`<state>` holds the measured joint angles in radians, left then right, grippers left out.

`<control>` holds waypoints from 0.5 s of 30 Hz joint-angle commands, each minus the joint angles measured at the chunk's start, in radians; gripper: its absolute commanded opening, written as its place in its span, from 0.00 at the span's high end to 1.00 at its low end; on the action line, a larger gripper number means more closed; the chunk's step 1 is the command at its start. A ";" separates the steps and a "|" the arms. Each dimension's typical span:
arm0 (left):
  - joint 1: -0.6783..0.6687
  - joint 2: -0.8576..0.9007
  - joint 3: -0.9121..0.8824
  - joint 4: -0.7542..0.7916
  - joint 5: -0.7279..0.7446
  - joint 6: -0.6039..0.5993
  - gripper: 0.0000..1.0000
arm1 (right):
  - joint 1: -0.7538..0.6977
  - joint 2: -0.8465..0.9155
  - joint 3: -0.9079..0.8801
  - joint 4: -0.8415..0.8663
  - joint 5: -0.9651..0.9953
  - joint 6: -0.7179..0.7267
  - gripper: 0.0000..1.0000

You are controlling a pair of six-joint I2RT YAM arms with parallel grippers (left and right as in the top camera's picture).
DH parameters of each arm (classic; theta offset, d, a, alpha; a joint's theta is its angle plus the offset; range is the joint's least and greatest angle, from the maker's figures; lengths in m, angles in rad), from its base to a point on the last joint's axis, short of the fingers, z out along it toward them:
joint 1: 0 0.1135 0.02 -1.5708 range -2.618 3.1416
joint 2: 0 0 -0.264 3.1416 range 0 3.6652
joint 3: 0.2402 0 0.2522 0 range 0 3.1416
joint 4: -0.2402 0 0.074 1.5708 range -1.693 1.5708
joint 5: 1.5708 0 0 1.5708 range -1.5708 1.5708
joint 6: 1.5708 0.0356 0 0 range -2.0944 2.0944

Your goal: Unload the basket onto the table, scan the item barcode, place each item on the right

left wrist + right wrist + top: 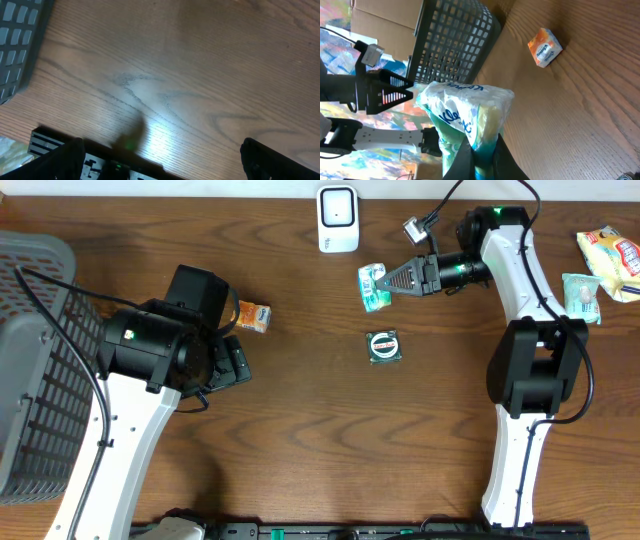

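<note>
Between the right gripper's (477,161) clenched jaws sits a green and white packet (470,115), pinched at one end, with its crumpled body sticking out past the fingertips. From overhead, this packet is near the white scanner (338,218) at the far edge of the table (330,440), just to the scanner's right and nearer the front, not touching it. A square dark packet (384,346) lies on the wood closer to the front. The left gripper (161,152) has its jaws spread wide and empty over bare wood. An orange packet (253,317) lies just beside the left arm (150,345). A grey basket (40,380) stands at the left edge, and snack packs (610,250) lie at the far right.
</note>
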<state>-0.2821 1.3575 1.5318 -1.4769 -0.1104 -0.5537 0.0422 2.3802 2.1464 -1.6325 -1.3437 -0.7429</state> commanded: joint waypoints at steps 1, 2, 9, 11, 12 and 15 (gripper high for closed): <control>0.004 -0.005 0.005 -0.003 -0.003 -0.009 0.02 | 0.003 -0.028 -0.003 0.003 -0.039 -0.022 0.99; 0.004 -0.005 0.005 -0.003 -0.003 -0.009 0.02 | 0.003 -0.028 -0.003 0.006 -0.039 -0.022 0.99; 0.004 -0.005 0.005 -0.003 -0.003 -0.009 0.02 | 0.005 -0.028 -0.003 0.019 -0.039 -0.022 0.99; 0.004 -0.005 0.005 -0.003 -0.003 -0.009 0.02 | 0.010 -0.028 -0.003 0.022 -0.039 -0.022 0.99; 0.004 -0.005 0.005 -0.003 -0.003 -0.009 0.02 | 0.012 -0.028 -0.003 0.024 -0.039 -0.022 0.99; 0.004 -0.005 0.005 -0.003 -0.003 -0.009 0.03 | 0.020 -0.028 -0.003 0.030 -0.039 -0.022 0.99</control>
<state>-0.2821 1.3575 1.5318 -1.4769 -0.1104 -0.5537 0.0483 2.3802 2.1464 -1.6062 -1.3472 -0.7429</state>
